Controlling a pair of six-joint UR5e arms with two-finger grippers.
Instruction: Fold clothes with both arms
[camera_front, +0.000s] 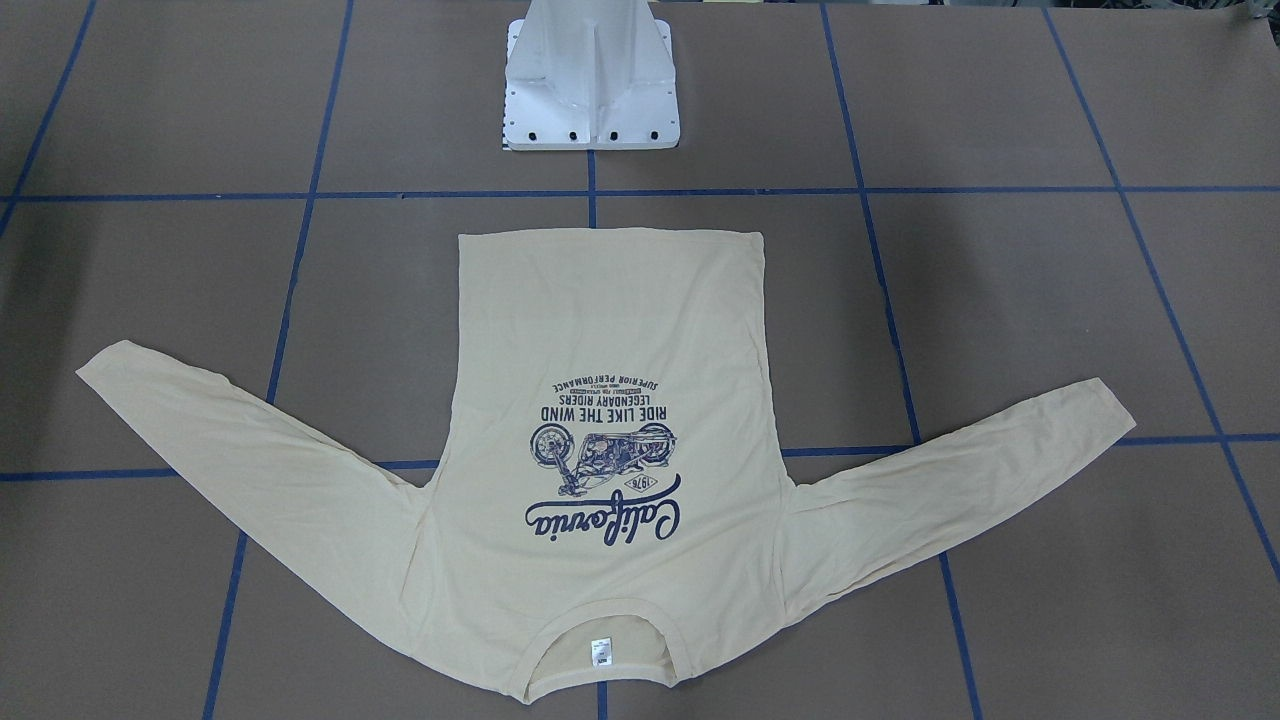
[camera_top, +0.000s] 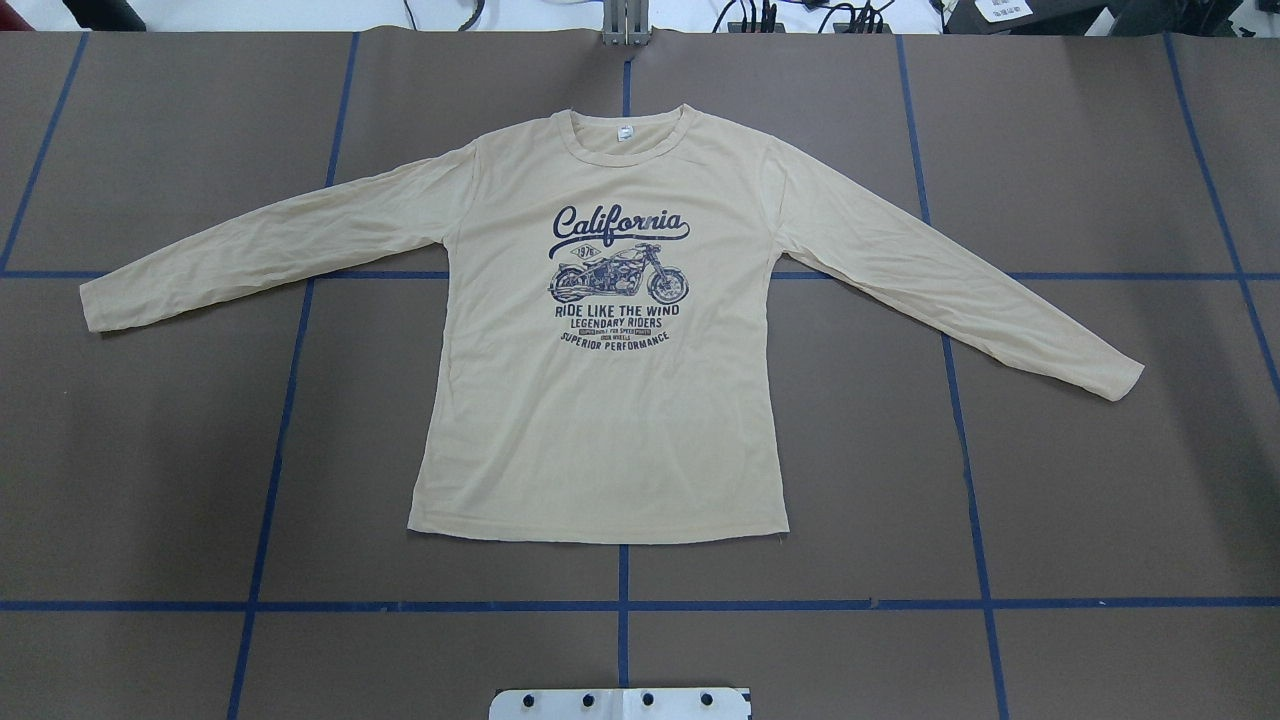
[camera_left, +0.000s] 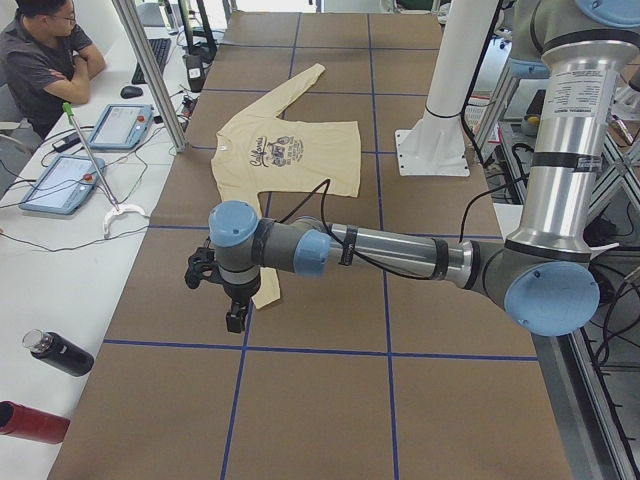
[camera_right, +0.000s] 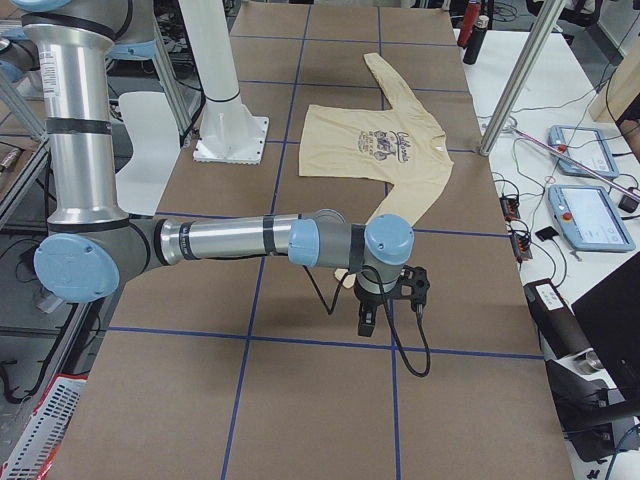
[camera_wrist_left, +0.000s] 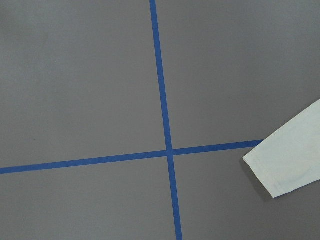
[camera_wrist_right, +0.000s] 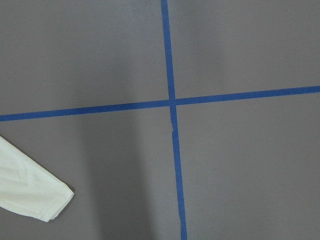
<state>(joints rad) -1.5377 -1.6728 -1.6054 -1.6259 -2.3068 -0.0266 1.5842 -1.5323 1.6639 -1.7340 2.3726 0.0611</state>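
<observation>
You are looking at the T-shirt (camera_top: 600, 420) lying flat and face up in the middle of the counter (camera_top: 1100, 500), unfolded. Its navy print (camera_top: 620, 275) is showing, and its collar with the small white label (camera_top: 625, 133) is pointing away from the white pedestal (camera_front: 590, 90). Both long sleeves are spreading out to the sides and angling slightly back toward the robot.

The left arm (camera_left: 400, 255) is reaching out high over the counter, and the left tool (camera_left: 232, 318) is hanging pointed down near the end of the sleeve on that side. Its wrist camera is catching that cuff (camera_wrist_left: 290, 160) at the edge of its view, beside a crossing of blue tape lines (camera_wrist_left: 167, 150). The right arm (camera_right: 230, 240) is mirroring this, with the right tool (camera_right: 367, 322) hanging near the other cuff (camera_wrist_right: 35, 195). Neither tool is touching the cloth. You are seeing both tools only from the side cameras, so I cannot tell whether their jaws are apart or together.
</observation>
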